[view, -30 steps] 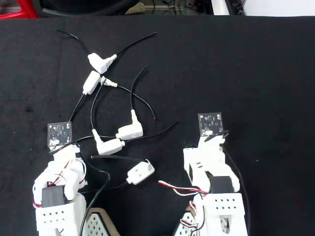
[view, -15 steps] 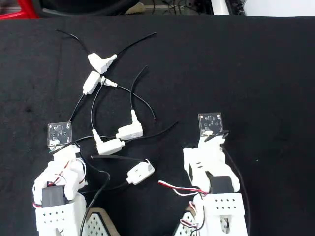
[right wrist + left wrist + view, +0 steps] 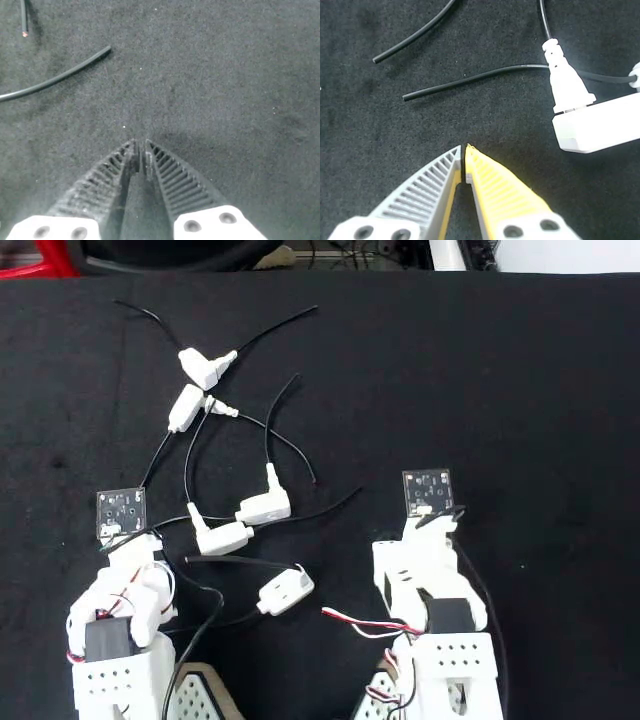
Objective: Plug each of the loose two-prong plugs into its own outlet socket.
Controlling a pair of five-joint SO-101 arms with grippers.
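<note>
Prob. a lab/workshop bench I'm at: black felt-covered table point(image 3: 530, 390), wire tangle point(image 3: 350, 252) at top centre edge, plugs point(image 3: 205, 368) w/ cut-off leads upper left.

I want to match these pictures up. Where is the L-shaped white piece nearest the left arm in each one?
High view: piece, just right of the left arm.
Left wrist view: ahead of the left gripper, off to one side.
Right wrist view: a cable end on cloth.
Shared: the cable rising from its stub.
</note>
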